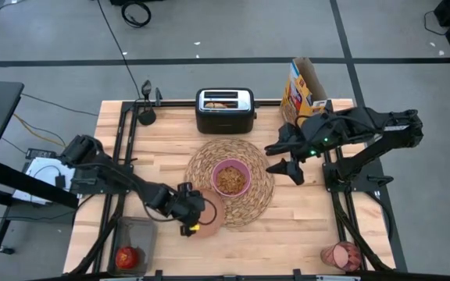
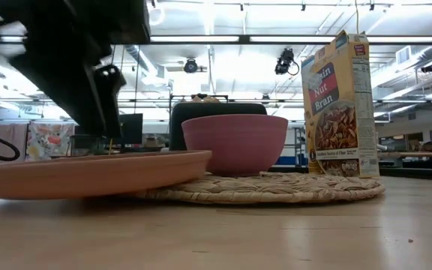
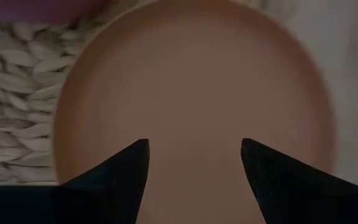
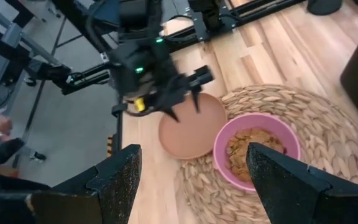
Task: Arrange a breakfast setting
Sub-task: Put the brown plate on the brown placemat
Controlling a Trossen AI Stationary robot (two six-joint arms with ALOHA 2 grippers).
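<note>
Tabletop: left gripper (image 3: 194, 163) agape above plate (image 3: 194, 93)

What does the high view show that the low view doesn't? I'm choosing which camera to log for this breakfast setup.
Only the high view shows the cereal inside the pink bowl, the apple, the tumbler and the right gripper, open, beside the placemat. Only the low view shows the plate tilted, one edge resting on the placemat. Both show plate, bowl, placemat, toaster and cereal box.

Wooden table (image 1: 303, 226): placemat (image 1: 260, 195), toaster (image 1: 225, 109), cereal box (image 1: 303, 90), tumbler (image 1: 342, 254).
</note>
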